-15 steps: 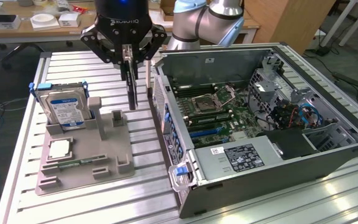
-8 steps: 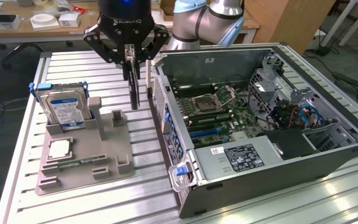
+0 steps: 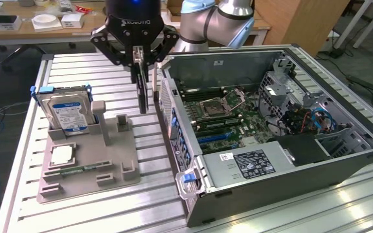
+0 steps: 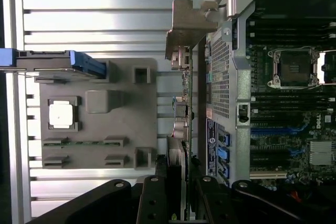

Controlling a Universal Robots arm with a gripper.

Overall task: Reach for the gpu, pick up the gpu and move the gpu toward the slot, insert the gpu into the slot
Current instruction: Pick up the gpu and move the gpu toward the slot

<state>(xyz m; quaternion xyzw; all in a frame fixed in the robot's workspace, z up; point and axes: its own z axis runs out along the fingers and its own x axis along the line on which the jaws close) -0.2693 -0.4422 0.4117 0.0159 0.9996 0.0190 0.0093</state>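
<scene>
Nearest in the exterior view, a ridged silvery aluminium bench point(image 3: 76, 213), carrying a grey moulded plastic tray point(image 3: 118, 162) on the exterior view's left and an open dark grey computer case point(image 3: 290, 189) on its right. In the tray, a blue-labelled silver hard drive point(image 3: 66, 112) standing upright, a small square silver chip point(image 3: 62, 155) lying flat, and a thin green memory stick point(image 3: 76, 171) just in front of that. Inside the case, a green motherboard point(image 3: 238, 120) with the long narrow blue plastic slot point(image 3: 213, 138). Over the strip of bench between tray and case, black fingers point(image 3: 136, 58) closed part-way and clamped on the upper edge of the gpu point(image 3: 143, 97), a thin flat dark circuit card with a silvery metal bracket. Card hanging on edge, just outside the case's perforated wall, well apart from the slot. Further back, the pale blue and silver arm point(image 3: 212, 19) and a wooden desk point(image 3: 18, 35)
</scene>
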